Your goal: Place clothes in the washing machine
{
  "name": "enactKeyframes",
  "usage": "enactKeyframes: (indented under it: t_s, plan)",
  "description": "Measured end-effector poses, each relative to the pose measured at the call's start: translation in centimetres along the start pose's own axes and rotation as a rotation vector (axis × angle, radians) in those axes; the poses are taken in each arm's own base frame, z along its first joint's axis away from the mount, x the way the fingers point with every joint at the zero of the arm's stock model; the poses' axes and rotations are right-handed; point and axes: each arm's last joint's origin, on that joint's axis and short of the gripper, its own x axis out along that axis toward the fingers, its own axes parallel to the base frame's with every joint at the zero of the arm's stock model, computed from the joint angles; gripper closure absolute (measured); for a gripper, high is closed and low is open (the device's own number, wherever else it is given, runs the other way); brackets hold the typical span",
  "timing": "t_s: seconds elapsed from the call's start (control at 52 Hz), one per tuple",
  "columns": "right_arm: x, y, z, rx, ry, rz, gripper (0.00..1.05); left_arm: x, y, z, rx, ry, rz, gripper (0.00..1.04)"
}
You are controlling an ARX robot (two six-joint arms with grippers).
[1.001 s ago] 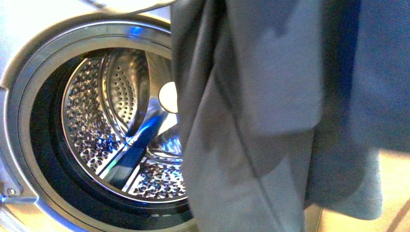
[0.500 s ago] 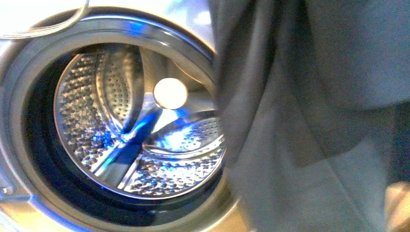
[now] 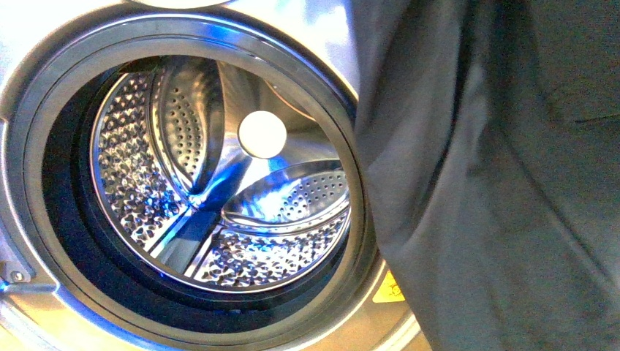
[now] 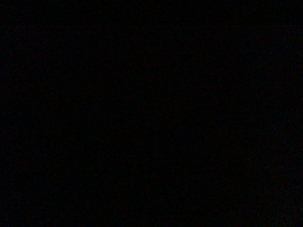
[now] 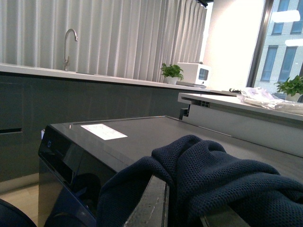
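Clothes [image 3: 497,183]: we see them hanging at the washing machine's [image 3: 307,29] right edge.
Right gripper [image 5: 184,213]: clamped on them.
Left wrist view: dark.

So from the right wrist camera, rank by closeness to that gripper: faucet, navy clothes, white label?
1. clothes, draped on the right gripper.
2. white label, on the dark top beyond.
3. faucet, on the far counter.
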Motion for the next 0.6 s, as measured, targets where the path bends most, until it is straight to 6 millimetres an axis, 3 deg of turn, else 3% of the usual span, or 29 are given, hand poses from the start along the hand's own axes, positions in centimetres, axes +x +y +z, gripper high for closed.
enactKeyframes:
  t_s: [0.096, 0.269, 0.385, 0.597]
  plan:
    - [0.0, 0.0, 0.0, 0.000, 0.000, 0.000, 1.00, -0.4, 0.6, 0.3, -0.007, 0.000, 0.011, 0.92]
    - [0.0, 0.0, 0.0, 0.000, 0.000, 0.006, 0.98, -3.0, 2.9, 1.2, 0.004, -0.014, 0.043, 0.95]
    - [0.0, 0.0, 0.0, 0.000, -0.003, 0.007, 0.73, -5.0, 5.1, 2.4, 0.011, -0.032, 0.075, 0.95]
    - [0.0, 0.0, 0.1, 0.000, -0.003, 0.007, 0.43, -6.8, 7.9, 4.4, 0.035, -0.076, 0.126, 0.95]
